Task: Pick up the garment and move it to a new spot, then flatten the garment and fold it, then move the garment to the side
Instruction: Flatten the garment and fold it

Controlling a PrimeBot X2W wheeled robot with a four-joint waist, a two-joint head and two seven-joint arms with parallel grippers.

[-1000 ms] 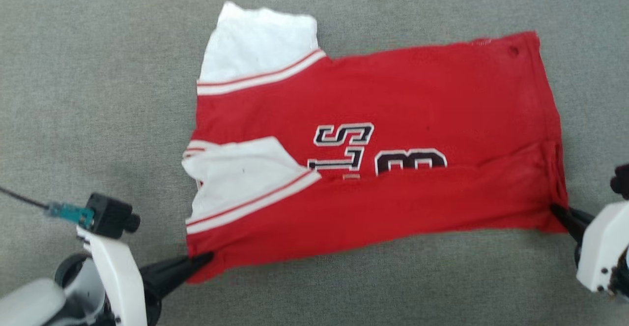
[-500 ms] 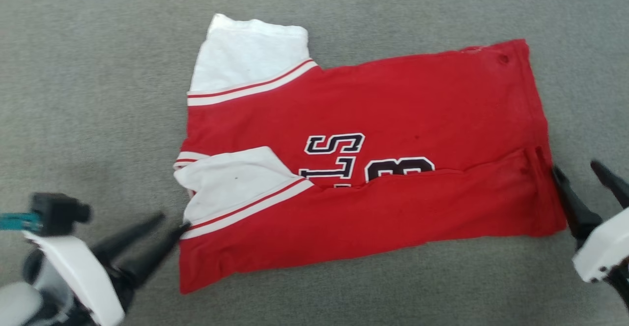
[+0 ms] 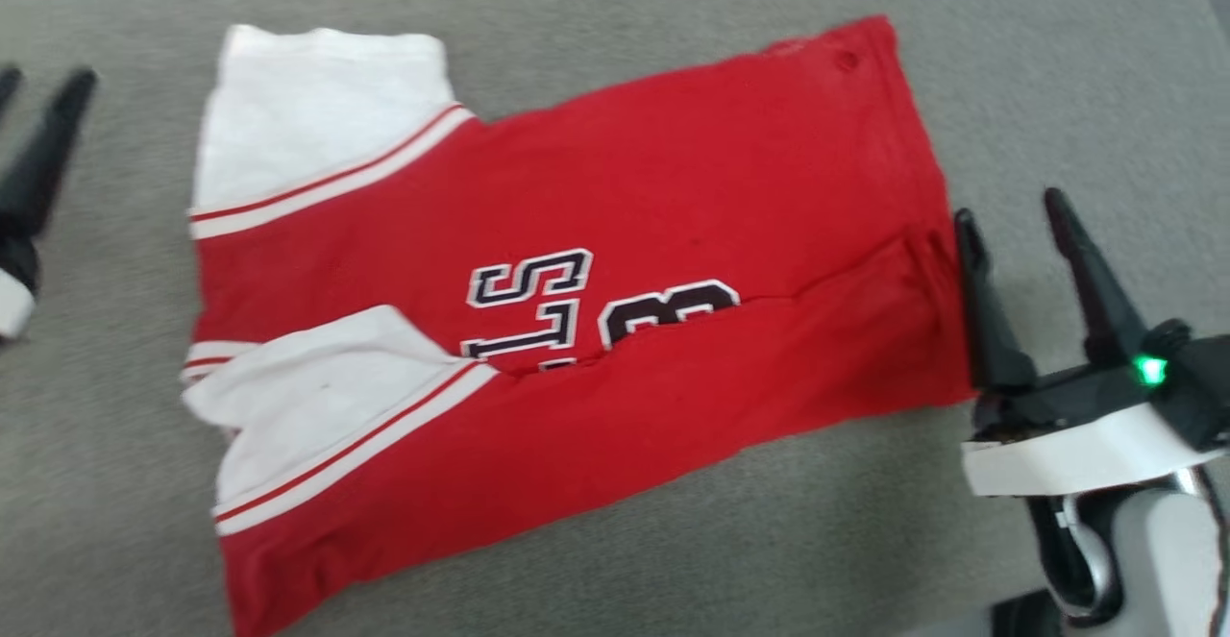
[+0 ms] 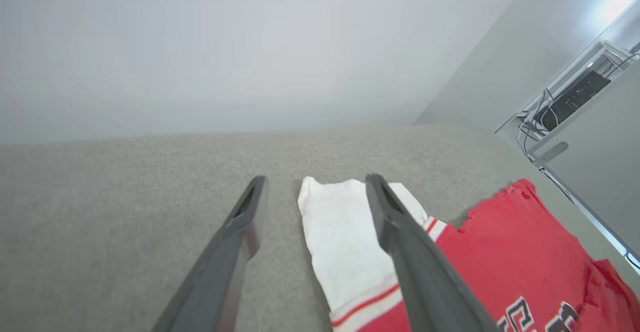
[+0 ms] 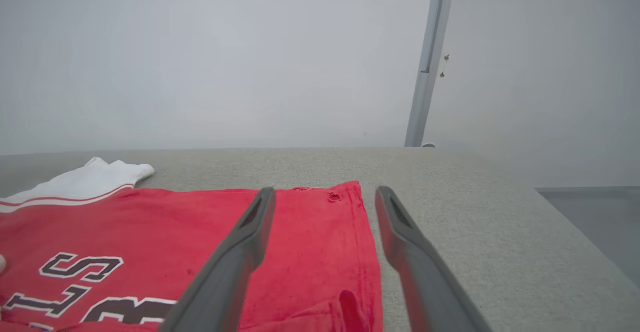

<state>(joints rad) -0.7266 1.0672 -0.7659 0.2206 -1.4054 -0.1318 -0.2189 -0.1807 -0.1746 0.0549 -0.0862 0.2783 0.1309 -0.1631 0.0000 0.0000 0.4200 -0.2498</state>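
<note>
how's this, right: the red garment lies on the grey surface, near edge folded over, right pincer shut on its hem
Not quite: the right pincer is open beside the hem, gripping nothing, as the right wrist view shows. The garment does lie on the grey surface, near edge folded over.

The left end effector [image 3: 45,78] and right end effector [image 3: 1009,207] have let go of the jersey [image 3: 673,166] at its near corners. Both now stand spread, the left moved off beyond the sleeves, the right just beside the hem. The head camera has shifted.
</note>
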